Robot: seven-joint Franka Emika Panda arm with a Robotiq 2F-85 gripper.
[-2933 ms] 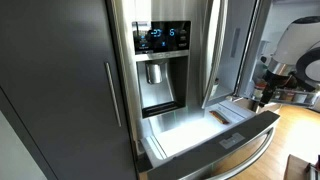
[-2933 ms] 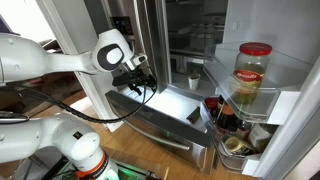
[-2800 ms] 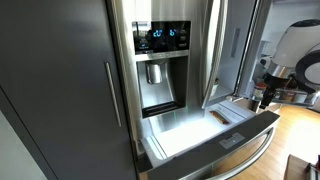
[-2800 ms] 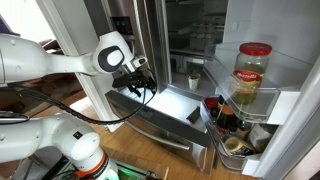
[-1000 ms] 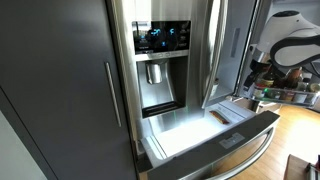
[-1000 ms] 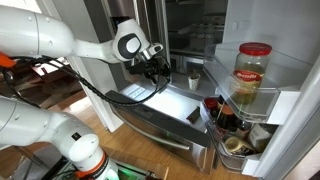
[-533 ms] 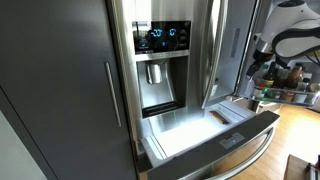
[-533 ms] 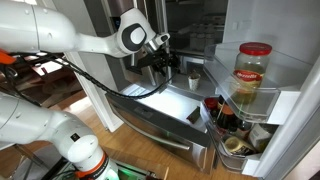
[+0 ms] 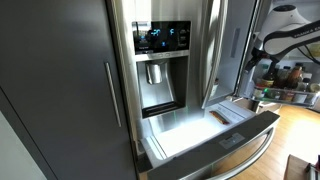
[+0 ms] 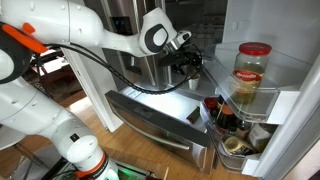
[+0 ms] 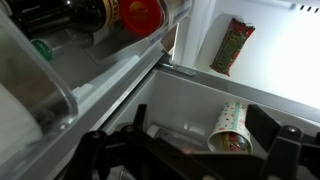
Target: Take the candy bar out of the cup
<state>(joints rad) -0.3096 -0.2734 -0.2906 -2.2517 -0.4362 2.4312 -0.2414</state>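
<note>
A white paper cup with coloured dots [image 11: 232, 125] stands upright on the fridge floor, its mouth towards the camera. Something thin and yellowish shows inside the mouth [image 11: 224, 138]; I cannot tell for sure that it is the candy bar. My gripper [image 11: 202, 120] is open, with the dark fingers [image 11: 138, 122] wide apart. The cup sits between them, close to the right finger and not touched. In an exterior view the gripper [image 10: 193, 62] reaches into the fridge just above the small white cup [image 10: 194, 84]. In another exterior view the gripper [image 9: 252, 62] is partly behind the door.
A green and red packet [image 11: 232, 45] lies in the open drawer. A door shelf with bottles and a red lid [image 11: 140, 15] is close on the left. A large red-lidded jar [image 10: 252, 75] stands in the door. The steel drawer [image 9: 200, 135] is pulled open below.
The arm has risen from beside the open drawer and swung into the fridge compartment, ending above the cup. The gripper stays open.
</note>
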